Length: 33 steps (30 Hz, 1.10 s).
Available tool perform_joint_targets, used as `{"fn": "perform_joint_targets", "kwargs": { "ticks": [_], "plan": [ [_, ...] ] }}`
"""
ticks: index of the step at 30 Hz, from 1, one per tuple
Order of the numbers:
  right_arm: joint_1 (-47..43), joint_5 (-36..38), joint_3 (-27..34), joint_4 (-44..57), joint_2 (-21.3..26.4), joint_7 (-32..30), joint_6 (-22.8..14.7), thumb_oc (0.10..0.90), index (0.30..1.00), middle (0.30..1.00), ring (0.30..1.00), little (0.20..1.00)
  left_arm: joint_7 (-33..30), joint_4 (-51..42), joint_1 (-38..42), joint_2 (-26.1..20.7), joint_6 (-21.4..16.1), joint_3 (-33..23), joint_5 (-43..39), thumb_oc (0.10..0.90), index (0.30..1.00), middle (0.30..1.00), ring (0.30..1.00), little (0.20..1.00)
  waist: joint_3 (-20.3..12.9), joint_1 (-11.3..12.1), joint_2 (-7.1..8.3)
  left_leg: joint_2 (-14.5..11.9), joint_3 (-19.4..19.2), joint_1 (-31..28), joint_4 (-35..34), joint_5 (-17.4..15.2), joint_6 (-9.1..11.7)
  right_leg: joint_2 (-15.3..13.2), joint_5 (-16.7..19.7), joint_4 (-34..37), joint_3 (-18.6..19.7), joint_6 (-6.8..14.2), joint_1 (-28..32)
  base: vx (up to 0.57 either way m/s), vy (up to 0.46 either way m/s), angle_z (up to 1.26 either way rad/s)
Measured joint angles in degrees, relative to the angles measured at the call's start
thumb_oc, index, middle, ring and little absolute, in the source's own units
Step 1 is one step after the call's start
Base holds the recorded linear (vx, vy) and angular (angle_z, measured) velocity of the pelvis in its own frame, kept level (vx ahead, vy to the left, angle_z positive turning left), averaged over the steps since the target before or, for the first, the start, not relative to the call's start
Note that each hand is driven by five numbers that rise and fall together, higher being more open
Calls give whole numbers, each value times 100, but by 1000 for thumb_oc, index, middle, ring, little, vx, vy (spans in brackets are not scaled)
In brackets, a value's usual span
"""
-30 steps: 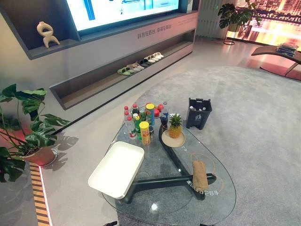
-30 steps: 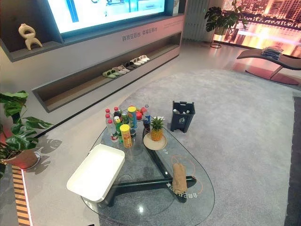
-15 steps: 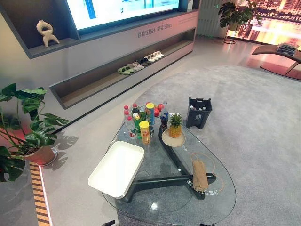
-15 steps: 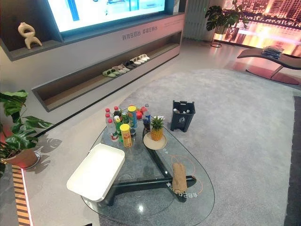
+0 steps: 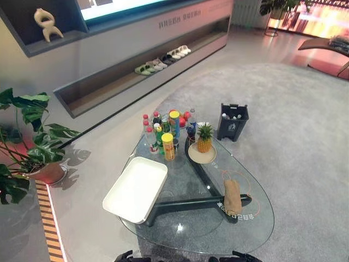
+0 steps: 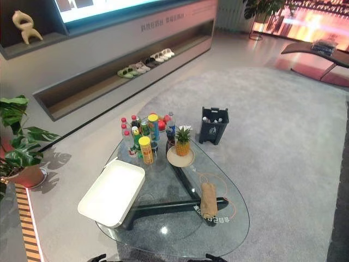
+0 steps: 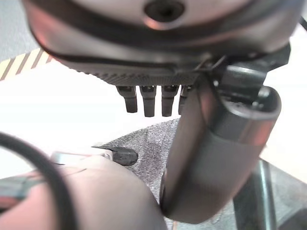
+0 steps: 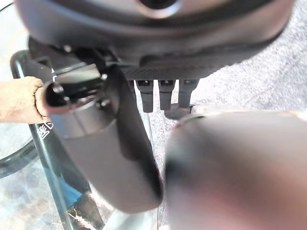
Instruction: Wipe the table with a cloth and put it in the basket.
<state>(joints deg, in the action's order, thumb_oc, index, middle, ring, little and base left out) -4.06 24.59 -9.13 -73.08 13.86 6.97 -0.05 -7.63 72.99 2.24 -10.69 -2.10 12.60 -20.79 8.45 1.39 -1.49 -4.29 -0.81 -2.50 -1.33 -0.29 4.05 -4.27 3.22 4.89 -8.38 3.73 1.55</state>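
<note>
Change: the head camera has tilted down; the things on the glass table [image 5: 256,229] lie as before.
Left hand [image 7: 211,143]: fingers straight, holding nothing.
Right hand [image 8: 96,143]: fingers straight, empty.
Cloth [image 5: 233,196]: rolled, on the table's right part, untouched.
Basket [image 5: 136,188]: white, on the table's left edge.

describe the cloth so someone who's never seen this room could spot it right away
Find the glass coffee table on the grey carpet. Bottles and a pineapple crowd its far end, and a white tray sits on the left. The cloth is the tan roll lying alone on the right side, inside an orange outline, the only soft thing there.
</note>
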Motion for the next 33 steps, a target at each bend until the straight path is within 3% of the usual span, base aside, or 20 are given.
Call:
{"fn": "perform_joint_targets", "kwargs": {
  "ticks": [4,8,13,18,26,27,29,31,33],
  "plan": [
    [-131,217,-5,284,76,-58,-409,800,900,900,900,900,-4,-151,95,-36,-214,26,-19,800,900,900,900,900,395,-9,-24,11,-1,200,120,0,3,0,69,0,6,-19,-144,-55,2,-2],
    [-194,369,-8,622,184,-120,-733,800,900,900,900,900,8,-265,103,-75,-371,37,-132,800,900,900,900,900,576,-19,-14,30,3,408,205,3,2,-15,99,-2,-12,0,-318,-71,3,0],
    [-401,519,-4,1238,261,-423,-1193,800,900,900,900,900,60,-454,208,-164,-554,40,-455,800,900,900,900,900,1001,-52,72,70,18,833,426,3,-2,-44,184,-121,7,-13,-693,-68,12,0],
    [-895,520,3,1721,279,-943,-1582,800,900,900,900,900,78,-643,516,-231,-624,27,-545,800,900,900,900,900,1556,-113,121,130,13,1328,772,-13,-22,-125,120,-599,75,9,-1258,-23,16,-1],
    [-1315,336,166,2711,509,-2311,-1740,800,900,900,900,900,212,-1033,680,-317,-793,235,-882,800,900,900,900,900,1936,-163,110,269,-24,2006,1268,-77,-119,-282,-54,-1307,209,33,-2066,-27,37,-2],
    [-1383,296,201,2767,528,-2431,-1755,800,900,900,900,900,212,-1066,703,-325,-799,230,-928,800,900,900,900,900,1991,-169,120,285,-41,2081,1319,-81,-125,-299,-52,-1383,239,41,-2158,-51,35,-6],
    [-1400,-494,256,3010,612,-3018,-2257,800,900,900,900,900,215,-1115,791,-323,-819,234,-1002,800,900,900,900,900,2092,-170,90,310,-44,2286,1452,-86,-136,-329,-53,-1509,254,51,-2361,-50,39,0],
    [-1209,-1072,264,3988,800,-3364,-2422,800,900,900,900,900,224,-1158,783,-325,-918,214,-1045,800,900,900,900,900,2147,-214,86,329,-49,2484,1555,-92,-146,-348,-49,-1601,280,51,-2560,-20,44,-1],
    [-1364,-312,329,4800,844,-3574,-1435,800,900,900,900,900,201,-1300,768,-345,-911,237,-1097,800,900,900,900,900,2166,-314,116,337,-65,2599,1663,-106,-164,-357,-68,-1741,315,56,-2705,-31,79,-3]
  ]
}}
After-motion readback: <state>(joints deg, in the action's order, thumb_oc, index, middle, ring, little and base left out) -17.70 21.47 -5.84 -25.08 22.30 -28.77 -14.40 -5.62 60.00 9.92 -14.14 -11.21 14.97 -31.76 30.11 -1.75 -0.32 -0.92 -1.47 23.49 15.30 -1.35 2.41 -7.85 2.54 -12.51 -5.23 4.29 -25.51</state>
